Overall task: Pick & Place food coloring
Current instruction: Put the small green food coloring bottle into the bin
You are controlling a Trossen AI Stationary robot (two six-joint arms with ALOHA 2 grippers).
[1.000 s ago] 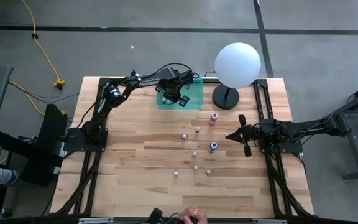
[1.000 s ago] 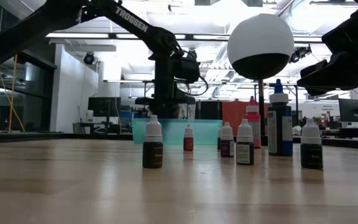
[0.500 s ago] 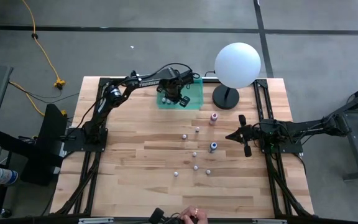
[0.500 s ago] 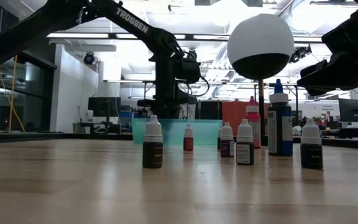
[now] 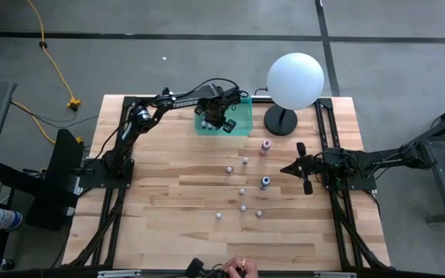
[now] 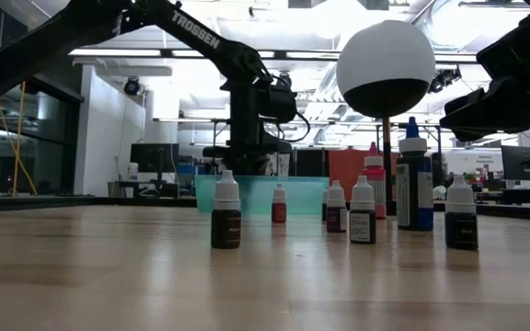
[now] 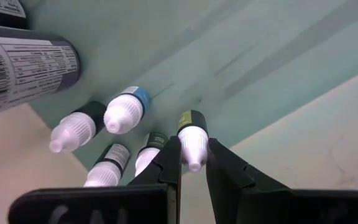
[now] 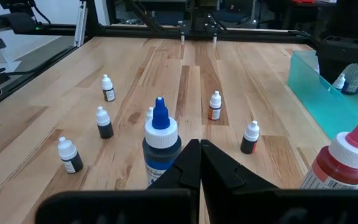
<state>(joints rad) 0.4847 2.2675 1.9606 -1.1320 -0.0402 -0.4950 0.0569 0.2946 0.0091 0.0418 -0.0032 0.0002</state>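
Note:
My left gripper (image 7: 193, 163) hangs over the teal tray (image 5: 242, 125) at the table's far side, shut on a tiny food coloring bottle (image 7: 191, 127) with an olive label. Several more bottles (image 7: 126, 112) stand in the tray beside it, and a larger labelled one (image 7: 23, 62) lies there. Small bottles (image 5: 242, 191) stand scattered on the table's middle, with a blue one (image 5: 264, 183) and a pink one (image 5: 266, 145). My right gripper (image 5: 288, 168) waits shut just right of the blue bottle (image 8: 161, 146). My left gripper pinches the olive-labelled bottle by its white cap (image 7: 192, 148) between its two fingers, coming from above and pointing down. The bottle is upright inside the tray near its edge. Whether its base rests on the tray floor I cannot tell.
A big white globe lamp (image 5: 294, 81) on a dark base (image 5: 280, 121) stands right of the tray. Bare wood lies toward the table's left and near edges. A person's hand (image 5: 242, 266) shows at the near edge. In the low view the tray (image 6: 256, 195) sits behind the bottles.

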